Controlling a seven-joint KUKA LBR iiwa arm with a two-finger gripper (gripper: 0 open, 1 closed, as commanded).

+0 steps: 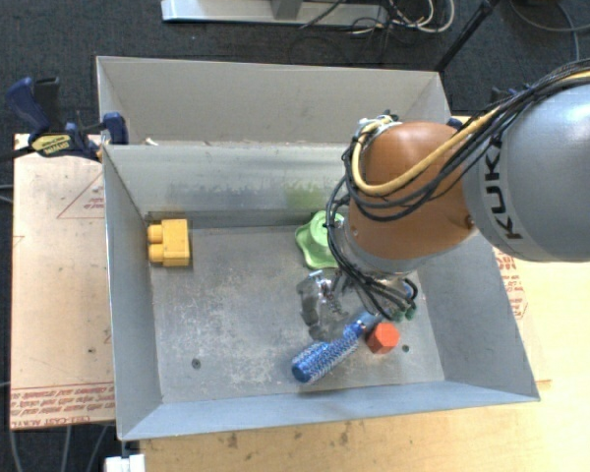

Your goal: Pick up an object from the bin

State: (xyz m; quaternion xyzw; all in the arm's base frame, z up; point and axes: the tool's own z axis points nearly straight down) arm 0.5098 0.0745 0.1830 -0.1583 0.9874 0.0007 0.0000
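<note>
My gripper [320, 303] reaches down under the orange wrist cover in the right half of the bin, its metal fingers just above the bin floor. A blue knobbly cylinder-shaped brush [324, 354] lies tilted directly in front of the fingers, towards the near wall. A small orange-red block [382, 338] sits by the brush's upper end, to the right of the fingers. A light green thing [315, 239] lies just behind the gripper, partly hidden by the wrist cover. I see nothing between the fingers.
A yellow toy brick [169, 242] rests at the back left corner of the bin floor. The arm and its cables cover the bin's right side. The left and middle floor hold no other things.
</note>
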